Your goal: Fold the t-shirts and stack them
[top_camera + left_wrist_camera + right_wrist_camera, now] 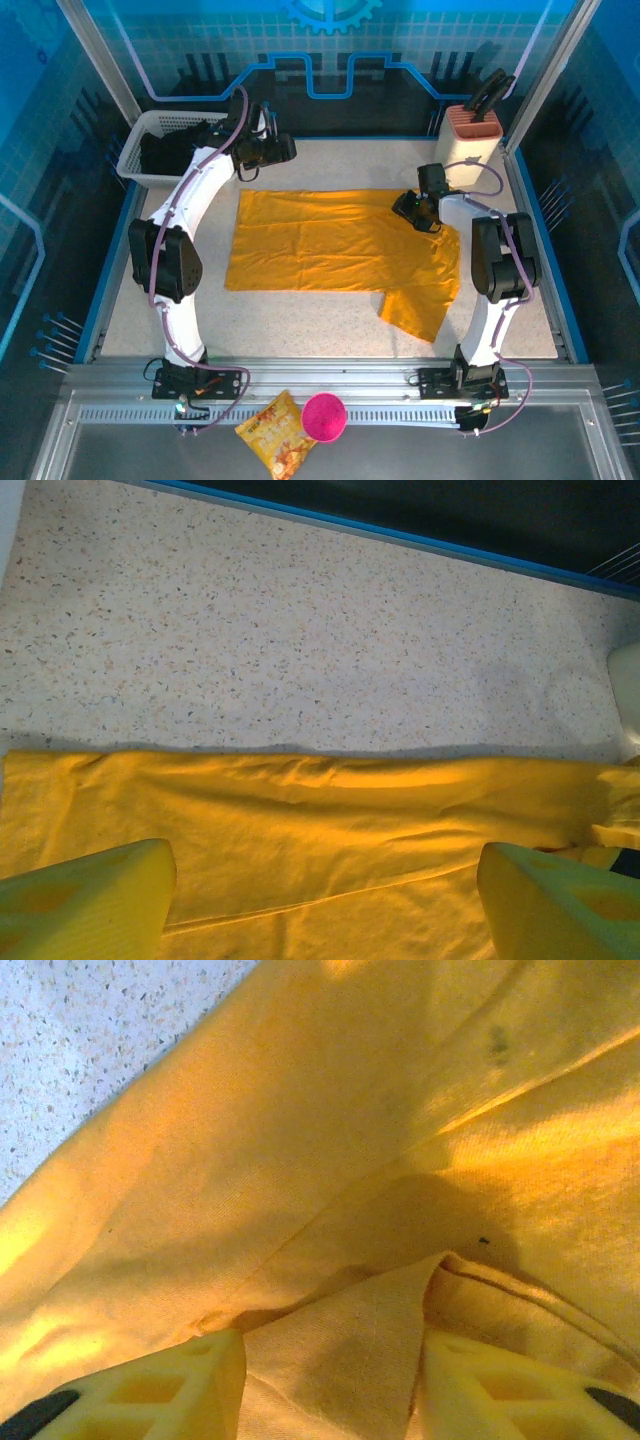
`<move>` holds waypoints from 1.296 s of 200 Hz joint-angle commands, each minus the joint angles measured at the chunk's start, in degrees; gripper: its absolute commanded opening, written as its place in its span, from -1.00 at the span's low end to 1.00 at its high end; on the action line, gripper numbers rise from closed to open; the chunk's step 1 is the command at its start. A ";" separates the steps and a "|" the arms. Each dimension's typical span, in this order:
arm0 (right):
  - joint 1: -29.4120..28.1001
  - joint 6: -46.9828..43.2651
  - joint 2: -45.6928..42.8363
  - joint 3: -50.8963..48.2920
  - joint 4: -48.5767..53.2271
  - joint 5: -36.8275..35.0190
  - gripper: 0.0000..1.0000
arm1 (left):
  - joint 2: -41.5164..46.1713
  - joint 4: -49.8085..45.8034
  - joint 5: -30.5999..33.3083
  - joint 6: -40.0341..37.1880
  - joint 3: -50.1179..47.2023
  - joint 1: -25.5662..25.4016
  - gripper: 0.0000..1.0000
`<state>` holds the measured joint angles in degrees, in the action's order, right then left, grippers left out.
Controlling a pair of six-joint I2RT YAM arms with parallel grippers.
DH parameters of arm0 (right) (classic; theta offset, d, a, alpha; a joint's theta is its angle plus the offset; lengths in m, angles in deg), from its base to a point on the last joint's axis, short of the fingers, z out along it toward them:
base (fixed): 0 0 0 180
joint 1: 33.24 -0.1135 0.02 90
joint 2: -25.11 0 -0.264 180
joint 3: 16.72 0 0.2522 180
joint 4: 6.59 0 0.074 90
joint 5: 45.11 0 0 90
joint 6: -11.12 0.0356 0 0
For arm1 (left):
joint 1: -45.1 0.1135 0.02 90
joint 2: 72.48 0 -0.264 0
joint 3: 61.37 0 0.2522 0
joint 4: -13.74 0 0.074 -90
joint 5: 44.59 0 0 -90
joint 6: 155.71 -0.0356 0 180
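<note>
fold step | mustard tee (330,245) flat on desk (300,325), one flap sticking out near-right | left fingers (85,905) wide apart, empty, over far-left edge | right fingers (170,1385) straddle a cloth ridge at far-right edge, clamped or slack: can't tell | next: pinch both far corners through all layers, lift level, move in sync

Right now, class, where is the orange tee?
Top view: the orange tee lies spread across the middle of the table, its far right corner under the right gripper.
</note>
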<state>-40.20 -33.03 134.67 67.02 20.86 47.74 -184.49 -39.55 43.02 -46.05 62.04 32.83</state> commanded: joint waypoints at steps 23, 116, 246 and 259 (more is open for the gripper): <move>0.86 0.98 2.32 1.93 -1.30 1.62 -0.83 | 1.35 -0.29 0.12 -1.36 -0.66 -0.20 0.59; -5.36 12.86 -6.60 -6.44 -4.92 -5.26 -1.00 | 3.17 0.24 0.46 -3.11 -2.83 -0.21 0.59; -14.88 27.71 -7.62 -11.97 -7.16 -15.42 -0.73 | 3.52 0.79 -0.42 -6.03 -3.29 -0.12 0.68; -14.98 27.60 -8.19 -12.05 -6.55 -15.69 -0.52 | 4.19 0.77 -0.84 -6.06 -3.49 -0.12 0.69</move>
<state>-54.34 -6.76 127.54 55.72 12.73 34.39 -184.12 -39.52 43.17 -50.92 59.06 32.83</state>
